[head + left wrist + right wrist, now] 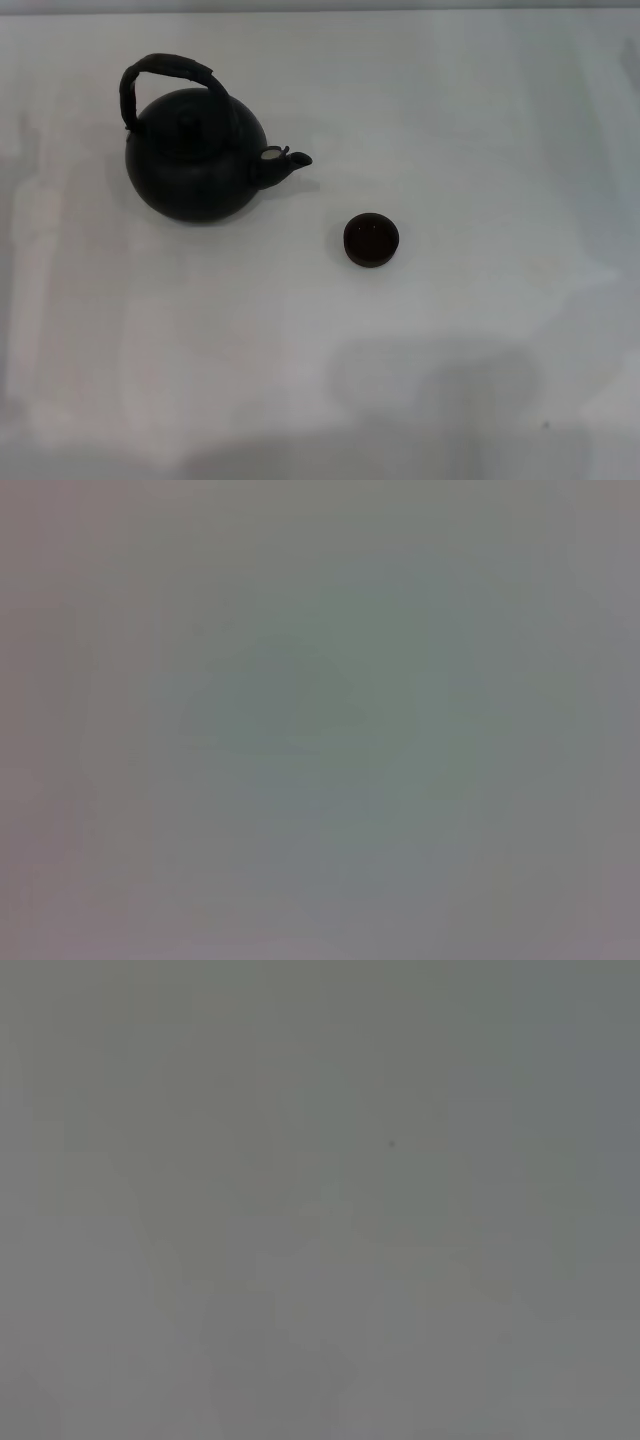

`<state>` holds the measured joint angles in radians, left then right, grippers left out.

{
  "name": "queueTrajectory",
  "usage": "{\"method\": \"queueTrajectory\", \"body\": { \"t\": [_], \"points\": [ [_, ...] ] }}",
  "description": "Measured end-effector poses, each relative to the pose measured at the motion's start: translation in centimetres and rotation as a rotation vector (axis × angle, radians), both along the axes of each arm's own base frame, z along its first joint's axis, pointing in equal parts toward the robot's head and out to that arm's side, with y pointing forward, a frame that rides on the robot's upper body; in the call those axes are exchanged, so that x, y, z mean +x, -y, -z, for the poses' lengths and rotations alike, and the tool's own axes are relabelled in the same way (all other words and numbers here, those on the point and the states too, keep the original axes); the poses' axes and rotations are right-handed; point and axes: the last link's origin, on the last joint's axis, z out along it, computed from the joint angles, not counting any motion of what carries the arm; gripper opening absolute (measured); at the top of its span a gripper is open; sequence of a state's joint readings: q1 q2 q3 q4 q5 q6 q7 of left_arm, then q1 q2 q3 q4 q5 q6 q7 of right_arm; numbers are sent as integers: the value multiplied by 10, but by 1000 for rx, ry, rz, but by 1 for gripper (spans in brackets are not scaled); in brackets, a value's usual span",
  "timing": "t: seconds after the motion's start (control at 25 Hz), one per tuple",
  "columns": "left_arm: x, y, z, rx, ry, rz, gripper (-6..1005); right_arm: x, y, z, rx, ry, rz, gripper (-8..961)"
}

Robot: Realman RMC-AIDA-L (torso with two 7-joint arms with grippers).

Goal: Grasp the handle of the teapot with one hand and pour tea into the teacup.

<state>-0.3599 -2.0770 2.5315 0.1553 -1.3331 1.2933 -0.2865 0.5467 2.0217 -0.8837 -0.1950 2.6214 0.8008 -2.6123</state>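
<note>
From the head view I see the teapot (197, 160) upright on the white table (480, 330), on my left side and toward the far edge. Round matte black body, small knobbed lid (188, 120) seated on top, so I can't tell what's inside. Short spout (283, 162) points to my right, roughly toward the teacup (371, 240). There's a small pale patch on top of the spout base; can't tell what it is. No readable writing or brand marks on the pot or the cup.

The handle (165, 78) arches up over the lid, dark, with a rough wrapped binding along its top span. It stands upright.

Teacup is a tiny dark brown-black round cup with no handle, sitting near the table's middle, nearer to me than the pot and to the right of the spout tip. Apart from the pot, not touching. Interior looks dark; I can't tell if there's liquid in it.

Neither gripper shows in the head view. Both wrist views give only a flat grey field, nothing identifiable. My left gripper is part open, my right gripper is open.
</note>
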Motion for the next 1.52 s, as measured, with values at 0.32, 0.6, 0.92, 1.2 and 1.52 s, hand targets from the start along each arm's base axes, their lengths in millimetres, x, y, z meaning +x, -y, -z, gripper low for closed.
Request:
{"method": "queueTrajectory", "body": {
  "t": [0.32,0.6,0.92,1.2,1.52],
  "points": [
    [3,-13,-4,12,9,-11,651,-3,-3,-3,7,3,-9,866],
    [4,-15,-10,106,103,-35,656,-5,-6,-7,18,8,-18,866],
    [-3,-11,-15,133,170,-52,657,-5,-8,-14,48,-1,-15,866],
    [2,-22,-21,137,126,-32,663,-5,-8,-13,45,6,-14,867],
    [8,-31,-27,161,123,-14,826,-11,-8,-10,41,42,-53,867]
  ]
}}
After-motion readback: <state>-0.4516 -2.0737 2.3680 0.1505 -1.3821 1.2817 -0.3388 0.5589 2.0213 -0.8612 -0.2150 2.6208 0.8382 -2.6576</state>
